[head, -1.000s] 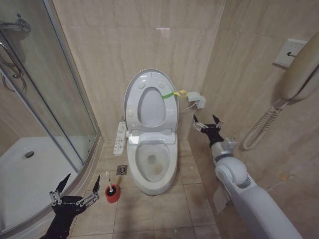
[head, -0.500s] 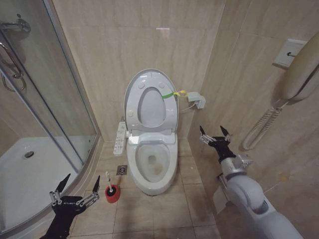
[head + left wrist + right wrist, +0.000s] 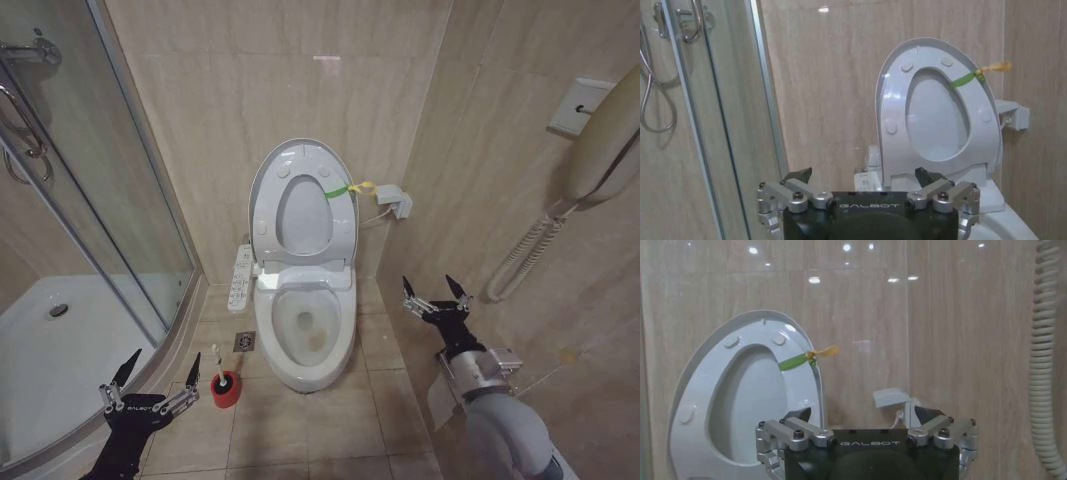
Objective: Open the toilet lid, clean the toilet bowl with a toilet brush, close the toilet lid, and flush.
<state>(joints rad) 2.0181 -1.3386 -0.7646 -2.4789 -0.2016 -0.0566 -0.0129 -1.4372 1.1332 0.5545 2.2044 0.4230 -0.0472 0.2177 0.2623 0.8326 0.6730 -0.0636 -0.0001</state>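
The toilet lid (image 3: pixel 301 153) stands raised against the back wall, a green strap with a yellow tag on its right edge. Below it the toilet bowl (image 3: pixel 304 325) lies uncovered, with water at the bottom. The toilet brush (image 3: pixel 217 362) stands in its red holder on the floor, left of the bowl. My left gripper (image 3: pixel 166 358) hangs open just left of the brush, holding nothing. My right gripper (image 3: pixel 428 284) is open and empty, right of the bowl near the side wall. The lid (image 3: pixel 937 105) rises beyond the left gripper (image 3: pixel 863 175); the right gripper (image 3: pixel 860 415) faces the lid (image 3: pixel 747 390) too.
A glass shower door (image 3: pixel 110 200) and white shower tray (image 3: pixel 60 340) close off the left. A white control panel (image 3: pixel 241 275) hangs beside the toilet, with a floor drain (image 3: pixel 245 341) below. A wall handset (image 3: pixel 600 150) with coiled cord and a small box (image 3: pixel 400 203) sit on the right.
My right arm has drawn back from the raised lid, moving down and to the right with its gripper still open. The left gripper and the brush have not moved.
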